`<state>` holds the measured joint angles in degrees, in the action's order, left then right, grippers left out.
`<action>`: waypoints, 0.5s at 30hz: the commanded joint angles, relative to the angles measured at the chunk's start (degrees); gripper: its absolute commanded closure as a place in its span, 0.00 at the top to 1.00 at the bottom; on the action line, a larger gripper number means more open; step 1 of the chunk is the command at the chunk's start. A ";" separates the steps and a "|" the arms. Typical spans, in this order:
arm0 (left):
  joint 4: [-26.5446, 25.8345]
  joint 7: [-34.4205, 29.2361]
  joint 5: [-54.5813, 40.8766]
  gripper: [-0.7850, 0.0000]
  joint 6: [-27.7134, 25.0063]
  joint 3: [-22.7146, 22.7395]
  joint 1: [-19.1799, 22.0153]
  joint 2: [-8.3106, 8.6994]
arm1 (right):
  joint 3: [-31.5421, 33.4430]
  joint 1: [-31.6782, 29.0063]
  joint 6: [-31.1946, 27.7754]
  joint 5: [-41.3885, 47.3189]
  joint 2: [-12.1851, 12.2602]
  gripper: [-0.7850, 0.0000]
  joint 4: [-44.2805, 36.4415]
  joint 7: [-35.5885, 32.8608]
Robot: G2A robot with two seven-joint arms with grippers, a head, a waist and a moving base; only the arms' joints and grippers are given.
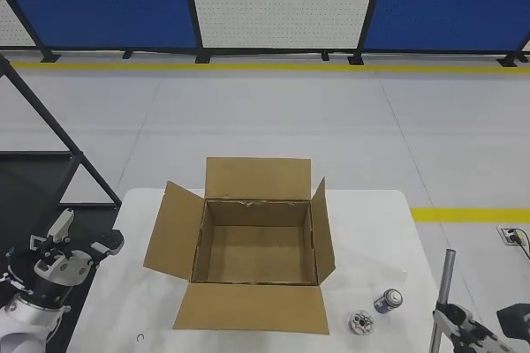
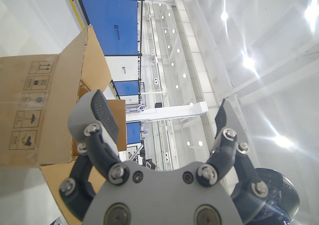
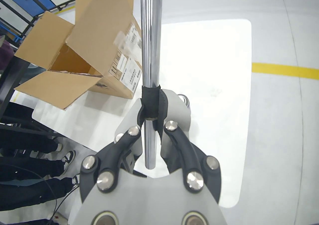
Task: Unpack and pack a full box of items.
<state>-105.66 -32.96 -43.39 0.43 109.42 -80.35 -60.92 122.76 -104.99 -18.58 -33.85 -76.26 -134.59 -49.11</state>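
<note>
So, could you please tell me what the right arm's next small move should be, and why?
Likely swing the right claw, shut on the shiny chrome metal rod, away from the open brown cardboard box and set the rod down out at the right side; the box floor looks bare.

The box is open on top, with room to go straight down. Its flaps stick out all around. A small can and a round part sit beside the front flap.

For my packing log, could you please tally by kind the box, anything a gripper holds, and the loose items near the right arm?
Cardboard box: 1
Metal rod, held in the right gripper: 1
Small can: 1
Round metal part: 1
Total: 4
</note>
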 commanded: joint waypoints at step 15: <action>0.00 0.00 0.00 1.00 0.00 0.00 0.00 0.00 | -1.44 2.53 5.79 -2.41 0.44 0.00 2.30 -2.50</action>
<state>-105.66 -32.96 -43.39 0.43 109.42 -80.35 -60.92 121.69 -102.47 -12.71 -36.15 -75.85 -132.66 -51.60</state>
